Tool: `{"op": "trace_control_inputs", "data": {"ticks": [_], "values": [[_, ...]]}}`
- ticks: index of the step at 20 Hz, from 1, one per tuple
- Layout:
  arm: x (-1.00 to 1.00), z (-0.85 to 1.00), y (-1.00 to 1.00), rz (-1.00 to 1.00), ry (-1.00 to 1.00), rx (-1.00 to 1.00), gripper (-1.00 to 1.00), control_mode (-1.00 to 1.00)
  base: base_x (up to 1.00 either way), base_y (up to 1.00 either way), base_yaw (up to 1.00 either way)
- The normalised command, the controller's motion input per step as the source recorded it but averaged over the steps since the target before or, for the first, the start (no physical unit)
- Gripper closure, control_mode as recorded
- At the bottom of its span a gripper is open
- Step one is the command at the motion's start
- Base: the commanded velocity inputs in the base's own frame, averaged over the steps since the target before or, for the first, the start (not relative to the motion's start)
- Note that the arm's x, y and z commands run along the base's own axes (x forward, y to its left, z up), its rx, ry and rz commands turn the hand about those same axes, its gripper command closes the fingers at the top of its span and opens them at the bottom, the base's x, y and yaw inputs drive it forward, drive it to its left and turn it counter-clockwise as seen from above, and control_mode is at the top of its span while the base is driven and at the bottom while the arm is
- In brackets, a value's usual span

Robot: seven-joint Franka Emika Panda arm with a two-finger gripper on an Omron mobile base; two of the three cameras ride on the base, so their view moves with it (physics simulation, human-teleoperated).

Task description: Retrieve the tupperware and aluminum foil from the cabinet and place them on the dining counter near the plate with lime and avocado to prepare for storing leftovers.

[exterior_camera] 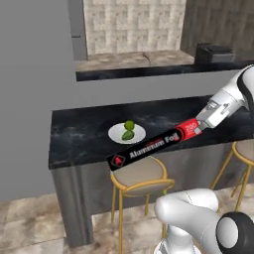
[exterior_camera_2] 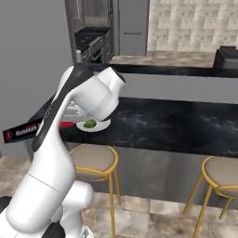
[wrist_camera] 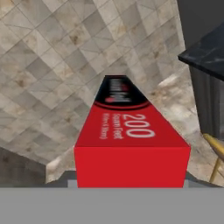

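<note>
My gripper (exterior_camera: 201, 127) is shut on the red end of the aluminum foil (exterior_camera: 151, 145), a long black box with white lettering. The box slants down to the left over the front edge of the dining counter (exterior_camera: 79, 134), its black end hanging above a stool. In the hand view the aluminum foil (wrist_camera: 131, 144) runs away from the hand over the tiled floor. The white plate (exterior_camera: 140, 134) with lime (exterior_camera: 129, 125) and avocado (exterior_camera: 127, 135) sits on the counter just behind the box. From the right base view the aluminum foil (exterior_camera_2: 21, 132) pokes out left of the arm, near the plate (exterior_camera_2: 103, 125). The tupperware and cabinet are out of view.
Yellow-legged stools (exterior_camera: 139, 176) (exterior_camera: 245, 149) stand along the dining counter's front. Behind it runs a second worktop with a black toaster (exterior_camera: 216, 52). A dark oven range (exterior_camera_2: 93, 42) stands at the back left. The counter's left end (wrist_camera: 205, 52) shows in the hand view.
</note>
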Motion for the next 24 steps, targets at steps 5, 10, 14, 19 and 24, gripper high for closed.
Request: {"op": "trace_control_inputs", "data": {"ticks": [5, 10, 14, 19, 24], "values": [[0.0, 0.0, 0.0, 0.0, 0.0, 0.0, 1.0, 1.0, 0.52, 1.0, -0.37], [0.0, 0.0, 0.0, 0.0, 0.0, 0.0, 1.0, 1.0, 0.76, 0.62, -0.33], [0.0, 0.0, 0.0, 0.0, 0.0, 0.0, 1.0, 1.0, 0.84, 0.16, -0.23], [0.0, 0.0, 0.0, 0.0, 0.0, 0.0, 1.0, 1.0, 0.72, 0.0, -0.14], [0.32, 0.0, 0.02, -0.08, 0.0, 0.0, 1.0, -1.0, 0.1, 0.0, -0.02]]}}
